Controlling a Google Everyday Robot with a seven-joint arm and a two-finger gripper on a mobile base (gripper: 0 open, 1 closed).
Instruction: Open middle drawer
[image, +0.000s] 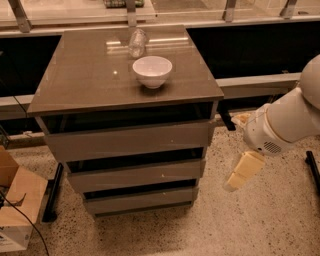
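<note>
The middle drawer (135, 175) is a wide, shallow grey-brown front with no handle, in the centre of a three-drawer cabinet, with a tiny white speck right of centre. It sits flush with the fronts above and below it. My gripper (241, 172), cream-coloured on the end of a white arm (287, 122), hangs to the right of the cabinet lined up with the middle drawer only in my view, but really lower down. It is apart from the drawer's right edge and holds nothing that I can see.
The taller top drawer (127, 141) and slimmer bottom drawer (137, 200) flank the middle one. A white bowl (152, 71) and a clear bottle (137, 42) rest on the cabinet top (80, 80). A cardboard box (15, 210) stands on the floor at left.
</note>
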